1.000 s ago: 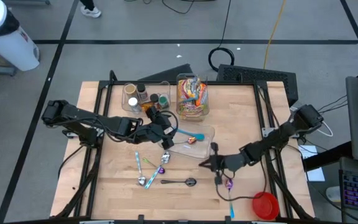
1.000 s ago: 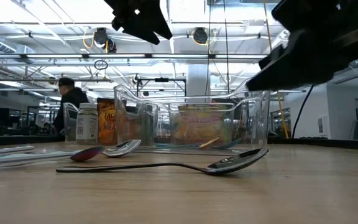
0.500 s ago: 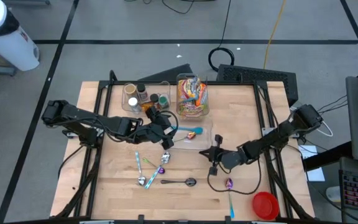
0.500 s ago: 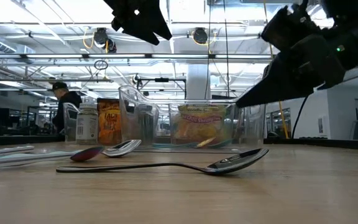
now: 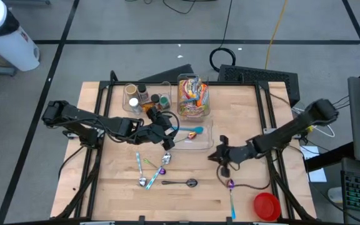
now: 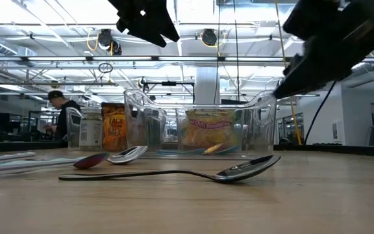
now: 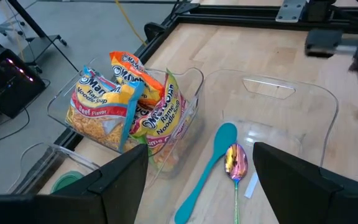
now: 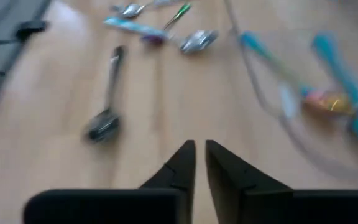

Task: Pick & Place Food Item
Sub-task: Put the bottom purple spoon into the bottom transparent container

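A red bowl sits near the table's front right corner

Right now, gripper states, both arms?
Left gripper: open, holding nothing, above the clear tray.
Right gripper: shut, fingers empty, over bare table.

Wooden table: clear bins, spoons, red bowl.

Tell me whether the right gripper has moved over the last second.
Yes. In the high view the right gripper has swung from beside the purple spoon up toward the clear tray.
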Robot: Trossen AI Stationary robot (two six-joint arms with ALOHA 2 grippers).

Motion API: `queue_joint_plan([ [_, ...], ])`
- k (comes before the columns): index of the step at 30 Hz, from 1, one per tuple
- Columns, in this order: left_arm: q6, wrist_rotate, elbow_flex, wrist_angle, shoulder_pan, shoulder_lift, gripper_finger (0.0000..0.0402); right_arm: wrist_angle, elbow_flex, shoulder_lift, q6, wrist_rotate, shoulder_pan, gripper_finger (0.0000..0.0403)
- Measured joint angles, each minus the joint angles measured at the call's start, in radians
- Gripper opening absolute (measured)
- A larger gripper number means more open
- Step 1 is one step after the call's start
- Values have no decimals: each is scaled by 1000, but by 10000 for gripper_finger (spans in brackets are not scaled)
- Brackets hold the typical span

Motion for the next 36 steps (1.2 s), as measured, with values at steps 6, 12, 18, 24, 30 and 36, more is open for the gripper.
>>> queue_joint_plan([
  [6,-2,0,0,0,0,0,299,-271,0,-186,245,-270,32,106],
  [12,-2,-2,0,5,0,12,299,-370,-28,-176,351,-311,114,183],
  [18,-10,4,0,18,3,59,299,-327,-80,-129,461,-408,142,217],
  [24,-14,5,0,30,6,95,299,-233,-109,-68,485,-473,161,205],
  [30,-12,5,0,43,6,94,299,-189,-110,-1,481,-510,160,160],
  [36,6,16,0,71,6,94,299,-189,-109,10,472,-509,150,84],
])
